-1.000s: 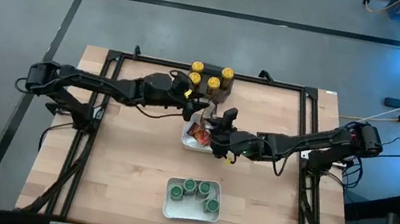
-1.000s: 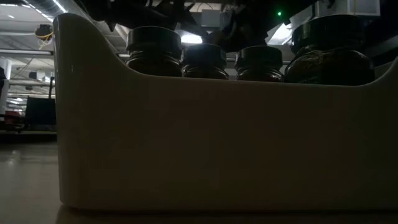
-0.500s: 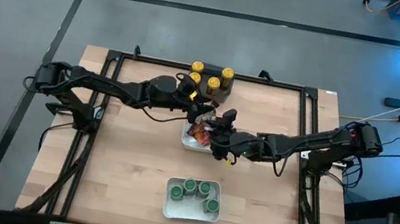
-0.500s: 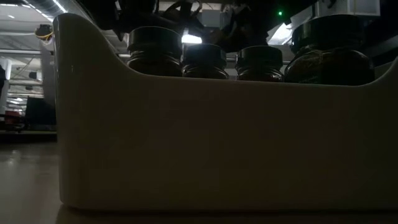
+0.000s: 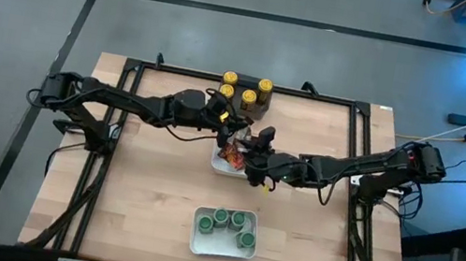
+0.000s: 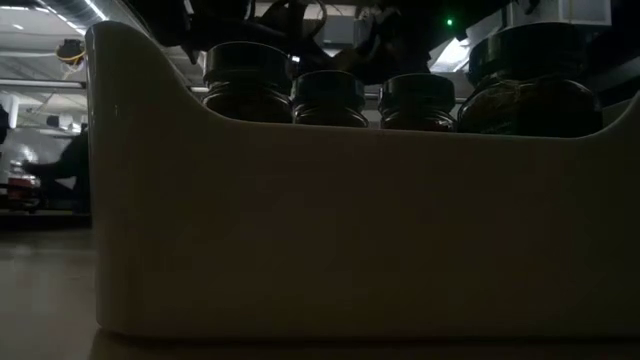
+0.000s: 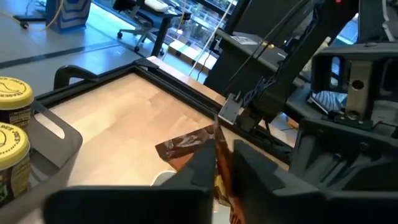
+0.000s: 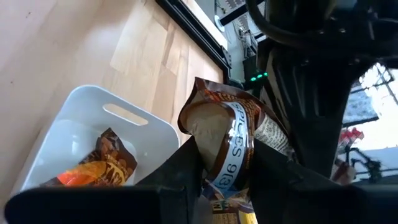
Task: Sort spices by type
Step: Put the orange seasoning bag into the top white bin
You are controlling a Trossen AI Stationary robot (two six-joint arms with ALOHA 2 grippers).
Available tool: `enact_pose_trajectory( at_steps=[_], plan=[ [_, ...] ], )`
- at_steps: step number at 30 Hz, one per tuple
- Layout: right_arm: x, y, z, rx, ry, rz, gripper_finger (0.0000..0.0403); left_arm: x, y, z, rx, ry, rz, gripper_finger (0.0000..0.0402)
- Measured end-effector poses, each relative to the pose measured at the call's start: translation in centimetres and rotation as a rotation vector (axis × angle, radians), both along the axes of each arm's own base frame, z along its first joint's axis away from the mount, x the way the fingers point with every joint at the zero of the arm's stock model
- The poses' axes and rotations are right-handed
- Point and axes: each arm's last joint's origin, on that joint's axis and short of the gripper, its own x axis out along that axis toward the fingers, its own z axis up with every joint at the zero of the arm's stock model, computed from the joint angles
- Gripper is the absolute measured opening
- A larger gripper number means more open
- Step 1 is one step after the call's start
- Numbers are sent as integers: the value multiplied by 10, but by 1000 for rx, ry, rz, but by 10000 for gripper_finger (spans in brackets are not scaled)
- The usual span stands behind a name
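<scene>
An orange-brown sachet (image 8: 227, 134) hangs above a white tray (image 5: 217, 165) at the table's middle. Both grippers are shut on it. My left gripper (image 5: 233, 137) reaches in from the left and my right gripper (image 5: 251, 155) from the right. Another sachet (image 8: 102, 163) lies flat on this tray's floor. Yellow-lidded jars (image 5: 245, 93) stand together at the far edge. Green-lidded jars (image 5: 227, 223) stand in a second white tray (image 5: 196, 240) near the front. My left gripper pinches the sachet between its two fingers at a thin edge (image 7: 216, 149) that stands edge-on between them. It comes from the table's left, slanting down. The sachet is clear of the tray. My right gripper pinches the same sachet's lower part (image 8: 229, 165) between its two fingers, coming from the table's right. The sachet stands up past the fingers, bowed, and is lifted clear above the tray.
In the low view the front tray's wall (image 6: 350, 230) fills the picture, with dark jar tops (image 6: 330, 95) above it. A black frame (image 7: 180, 87) runs around the tabletop. Bare wood (image 5: 148, 183) lies left and right of the front tray.
My left gripper has moved a little toward the table's right and near side, up to the sachet that my right gripper holds above the tray, and has shut on it. My right gripper and the sachet have kept still.
</scene>
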Motion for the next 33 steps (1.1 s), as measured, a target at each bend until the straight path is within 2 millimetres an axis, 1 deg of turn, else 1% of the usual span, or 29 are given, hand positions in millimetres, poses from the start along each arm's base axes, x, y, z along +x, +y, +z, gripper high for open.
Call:
enact_pose_trajectory(
  at_steps=[2,3,6,8,11,15,18,22,24,26,29,33],
  plan=[
    [0,0,0,27,-13,-12,106,0,0,0,11,1,-2,14],
    [0,0,0,49,-25,-21,106,0,0,0,13,-2,-2,8],
    [0,0,0,87,-48,-43,108,0,0,1,17,-10,0,8],
    [0,0,0,111,-62,-61,118,0,-1,2,31,-7,-3,5],
    [-1,0,3,170,-96,-81,152,0,-1,3,42,-11,0,3],
    [-7,-1,9,222,-126,-116,217,-2,-1,6,62,-18,0,2],
    [-18,-1,19,233,-127,-148,259,-5,-2,12,82,-31,-3,2],
    [-39,2,34,209,-131,-198,293,-11,-6,24,153,-53,-24,1],
    [-50,3,44,211,-148,-204,300,-13,-10,28,194,-60,-61,2],
    [-62,1,53,235,-164,-205,302,-12,-14,30,229,-73,-135,1],
    [-77,-5,68,354,-219,-169,298,-11,-23,30,270,-77,-224,2],
    [-87,-22,81,555,-266,-90,285,-8,-35,29,334,-82,-284,1]
  ],
)
